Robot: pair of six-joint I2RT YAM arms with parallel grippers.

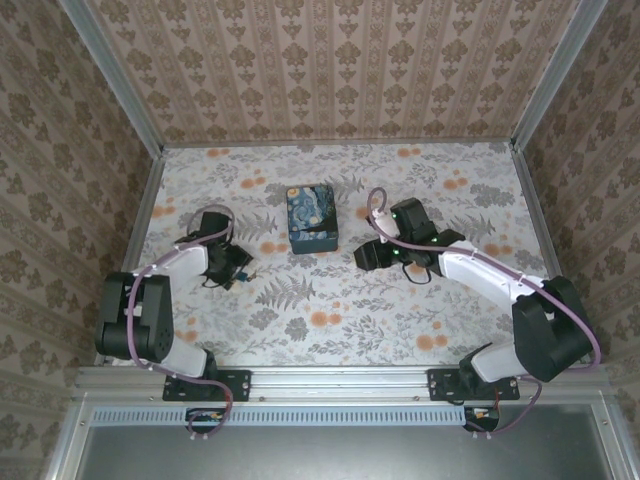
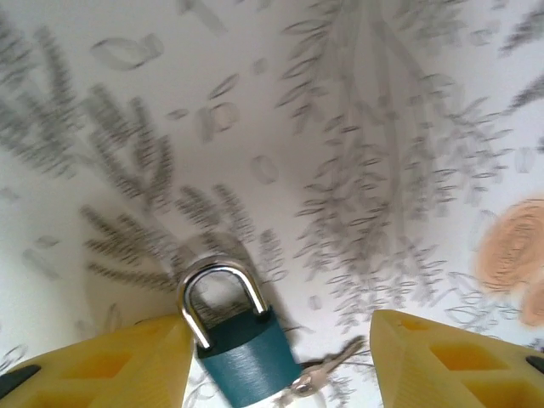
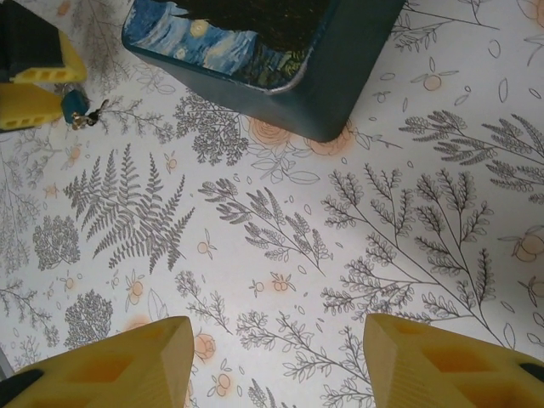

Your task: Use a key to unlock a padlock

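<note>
The padlock (image 2: 245, 361), teal with a bright curved shackle, lies flat on the floral table between my left gripper's (image 2: 280, 374) yellow fingers (image 2: 110, 365). It lies close against the left finger, and a wide gap separates it from the right finger, so the gripper is open. The small key (image 2: 330, 365) lies at the padlock's lower right corner, its blade pointing away. In the top view the left gripper (image 1: 240, 268) is low at the left. My right gripper (image 3: 276, 365) is open over bare table, with nothing between its fingers. From there the padlock (image 3: 75, 104) shows far off at the upper left.
A blue starry-night box (image 1: 312, 218) stands mid-table between the arms; its near corner (image 3: 327, 102) is ahead of the right gripper (image 1: 372, 255). Metal rails and patterned walls border the table (image 1: 330, 300).
</note>
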